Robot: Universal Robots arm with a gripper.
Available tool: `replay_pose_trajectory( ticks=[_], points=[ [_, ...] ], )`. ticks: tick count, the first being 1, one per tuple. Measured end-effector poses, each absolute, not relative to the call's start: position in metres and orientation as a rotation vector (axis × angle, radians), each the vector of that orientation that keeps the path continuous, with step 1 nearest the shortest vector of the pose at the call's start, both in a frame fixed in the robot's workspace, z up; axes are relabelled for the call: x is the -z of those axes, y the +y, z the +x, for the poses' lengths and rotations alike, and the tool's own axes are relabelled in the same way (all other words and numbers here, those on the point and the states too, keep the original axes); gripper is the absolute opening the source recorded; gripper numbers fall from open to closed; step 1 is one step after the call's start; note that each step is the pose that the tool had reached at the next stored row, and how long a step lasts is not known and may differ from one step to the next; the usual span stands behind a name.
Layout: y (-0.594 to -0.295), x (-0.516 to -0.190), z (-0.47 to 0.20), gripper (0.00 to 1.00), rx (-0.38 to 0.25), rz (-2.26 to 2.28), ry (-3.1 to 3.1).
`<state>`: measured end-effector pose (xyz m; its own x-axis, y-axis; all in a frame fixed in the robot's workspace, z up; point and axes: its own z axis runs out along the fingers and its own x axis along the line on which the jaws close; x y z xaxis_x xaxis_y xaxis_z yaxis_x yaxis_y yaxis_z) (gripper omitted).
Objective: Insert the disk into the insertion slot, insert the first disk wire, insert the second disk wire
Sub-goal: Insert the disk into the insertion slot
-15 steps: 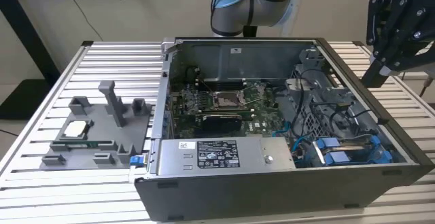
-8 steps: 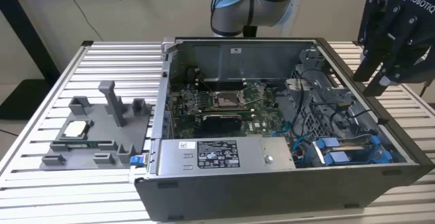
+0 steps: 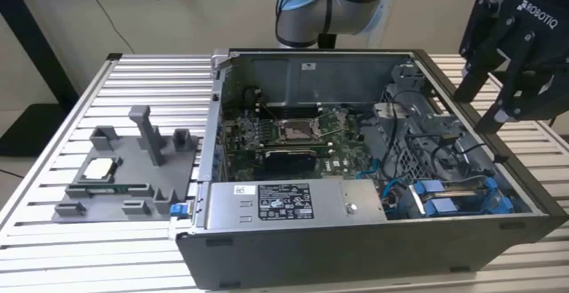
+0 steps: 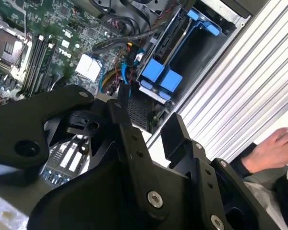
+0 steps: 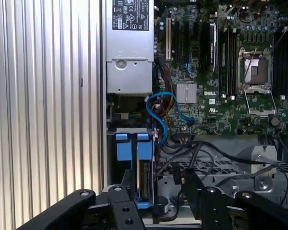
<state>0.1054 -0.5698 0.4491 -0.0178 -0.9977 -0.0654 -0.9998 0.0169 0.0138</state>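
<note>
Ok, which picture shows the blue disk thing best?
The exterior view: the disk shows its grey top with blue rails on both sides, sitting inside the computer case. In the second wrist view the disk is seen edge-on, and in the first wrist view you mostly see its blue tabs.

This is looking like a robotics lab. An opened computer case (image 3: 356, 256) is sitting below the gripper (image 3: 481, 110) on a slatted bench (image 3: 151, 73).
</note>
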Motion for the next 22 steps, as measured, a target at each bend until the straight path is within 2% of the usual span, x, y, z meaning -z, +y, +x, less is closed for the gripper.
replay_pose_trajectory(
  ticks=[22],
  points=[
    [-0.569, -0.425, 0.106, 0.54, -0.135, -2.141, 2.178]
  ],
)
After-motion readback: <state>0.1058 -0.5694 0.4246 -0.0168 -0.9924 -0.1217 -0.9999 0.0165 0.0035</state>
